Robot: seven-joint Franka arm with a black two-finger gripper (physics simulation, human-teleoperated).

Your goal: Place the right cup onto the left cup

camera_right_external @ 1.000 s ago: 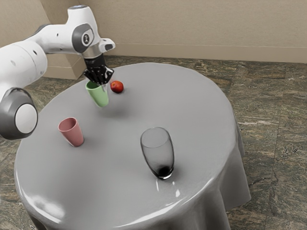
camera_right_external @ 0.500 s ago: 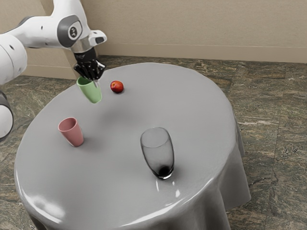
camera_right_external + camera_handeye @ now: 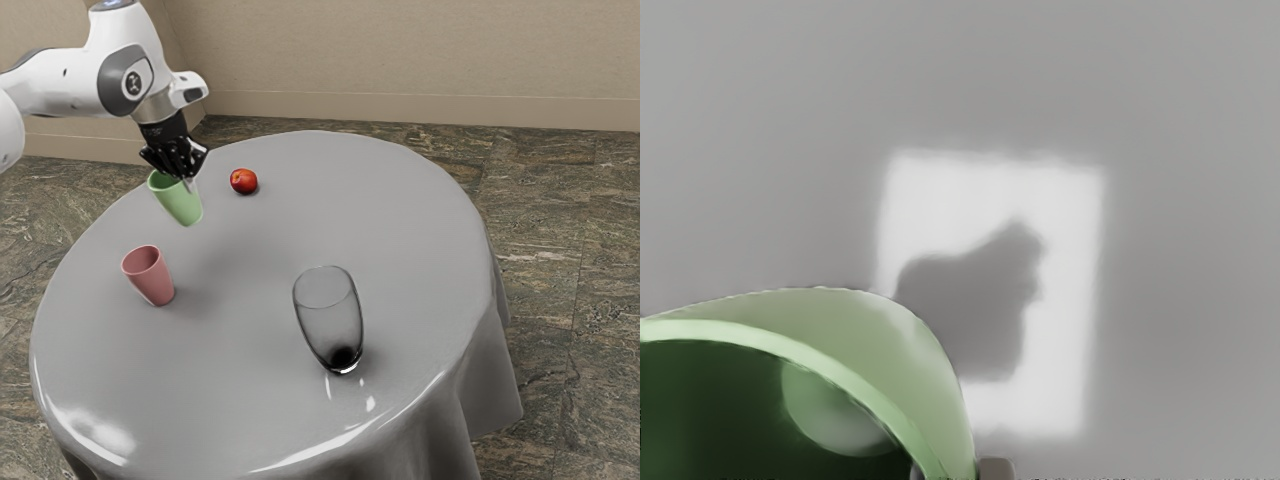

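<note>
Transfer step, I'd say: tool pinched on green cup, upper left. Next: centre over pink cup, then lower.

Kind of place: you are looking at a plain indoor room, dining-like in its furnishing; you can't tell whether it is a home or somewhere public.
Tabletop: round, under a glossy grey cloth that falls in folds past the edge.
Tableware: you have a green cup, a pink cup and a clear glass, with a red fruit nearby.
Wall: beige, with a paler baseboard for you to see.
Floor: brown-grey, veined like stone, with thin straight seams.
</note>
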